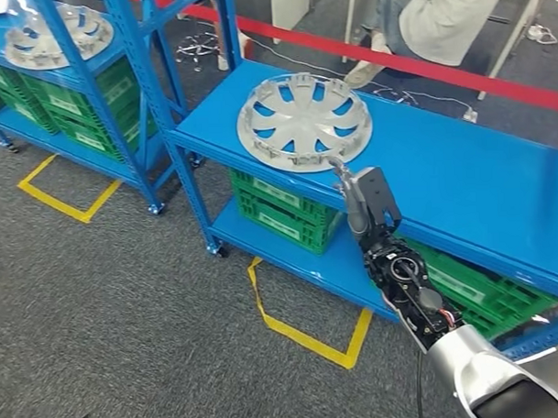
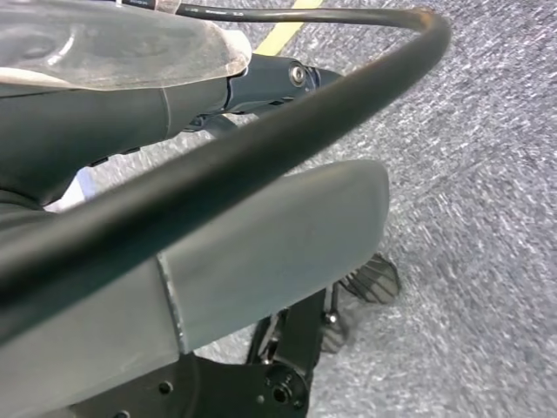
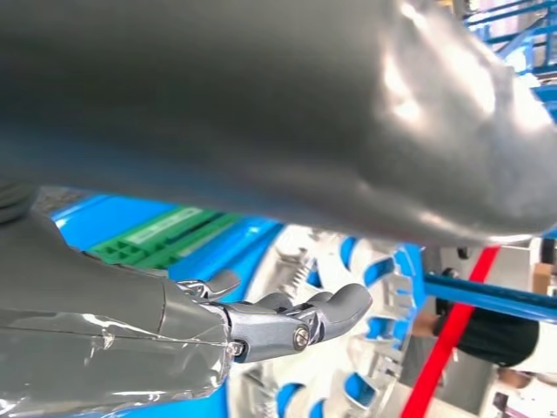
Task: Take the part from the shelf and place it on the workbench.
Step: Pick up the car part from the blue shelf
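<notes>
The silver part (image 1: 303,122) lay flat on the blue shelf (image 1: 469,179); the right hand (image 1: 358,192) hovered at its five o'clock rim, fingers apart, holding nothing; it probably ought to slide fingertips under that rim before closing and lifting level.

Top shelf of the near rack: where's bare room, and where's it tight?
Bare blue top runs right of the hubcap to the picture's edge. Tight at the hubcap's near rim, where the right hand reaches. Lower shelf is crowded with green crates.
</notes>
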